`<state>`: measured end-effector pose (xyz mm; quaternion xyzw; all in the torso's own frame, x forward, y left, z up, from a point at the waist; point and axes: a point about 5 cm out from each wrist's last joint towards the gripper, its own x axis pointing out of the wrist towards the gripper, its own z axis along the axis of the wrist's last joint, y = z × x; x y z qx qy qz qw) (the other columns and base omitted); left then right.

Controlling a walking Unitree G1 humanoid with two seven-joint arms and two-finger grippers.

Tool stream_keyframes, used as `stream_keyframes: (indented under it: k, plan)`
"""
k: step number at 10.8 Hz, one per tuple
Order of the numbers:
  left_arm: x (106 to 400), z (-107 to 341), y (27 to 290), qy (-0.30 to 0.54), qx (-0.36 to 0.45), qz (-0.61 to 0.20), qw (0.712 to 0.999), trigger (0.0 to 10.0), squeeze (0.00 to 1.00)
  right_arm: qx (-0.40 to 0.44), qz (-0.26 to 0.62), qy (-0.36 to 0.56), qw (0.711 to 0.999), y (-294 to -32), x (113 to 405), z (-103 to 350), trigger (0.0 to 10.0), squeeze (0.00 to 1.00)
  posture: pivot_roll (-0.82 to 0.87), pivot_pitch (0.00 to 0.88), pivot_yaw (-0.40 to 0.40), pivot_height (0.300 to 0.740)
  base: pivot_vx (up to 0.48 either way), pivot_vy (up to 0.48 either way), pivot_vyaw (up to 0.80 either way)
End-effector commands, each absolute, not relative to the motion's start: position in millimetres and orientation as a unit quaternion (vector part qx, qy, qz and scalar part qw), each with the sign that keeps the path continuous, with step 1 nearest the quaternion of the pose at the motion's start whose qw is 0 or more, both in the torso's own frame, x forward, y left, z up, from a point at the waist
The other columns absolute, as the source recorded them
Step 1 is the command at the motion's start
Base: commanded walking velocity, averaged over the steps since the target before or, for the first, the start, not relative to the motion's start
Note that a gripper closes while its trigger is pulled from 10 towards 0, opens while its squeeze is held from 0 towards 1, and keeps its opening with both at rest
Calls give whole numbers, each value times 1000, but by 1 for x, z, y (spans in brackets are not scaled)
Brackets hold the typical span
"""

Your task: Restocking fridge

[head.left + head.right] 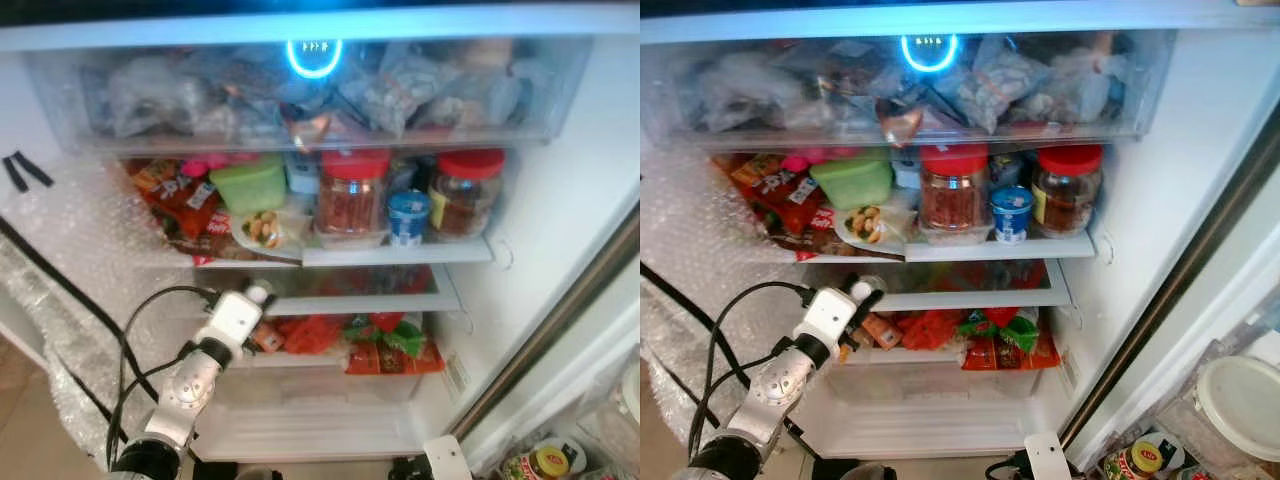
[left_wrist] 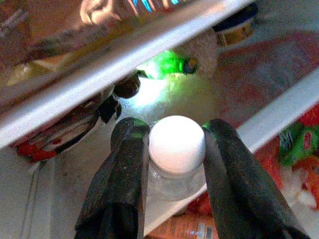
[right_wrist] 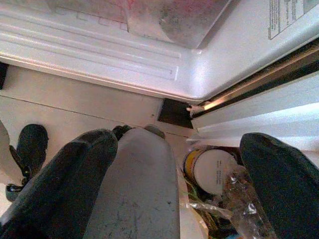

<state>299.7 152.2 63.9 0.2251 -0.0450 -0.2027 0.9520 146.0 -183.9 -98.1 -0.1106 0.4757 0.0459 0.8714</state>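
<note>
The left gripper (image 2: 172, 144) was clamped on a small white-capped jar (image 2: 176, 144), one black finger (image 2: 127, 164) on each side of the cap, at the front edge of the fridge's middle shelf (image 1: 350, 300). The wrist view showed a green bottle (image 2: 167, 65) lying further back on that shelf, which the head views hid. Above stood two red-lidded jars (image 1: 352, 190) and a green tub (image 1: 250, 183). The right gripper (image 3: 179, 184) hung open over the floor (image 3: 75, 109), near a yellow-labelled jar (image 3: 212, 169).
</note>
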Motion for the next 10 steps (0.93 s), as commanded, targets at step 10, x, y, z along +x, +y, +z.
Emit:
stream_keyframes:
  k: [10]
  plan:
    - [318,55,163,-59,501,-165,848,10000,0,-110,35,516,849,-189,122,-107,10000,0,-24,0,14,655,0,0,0]
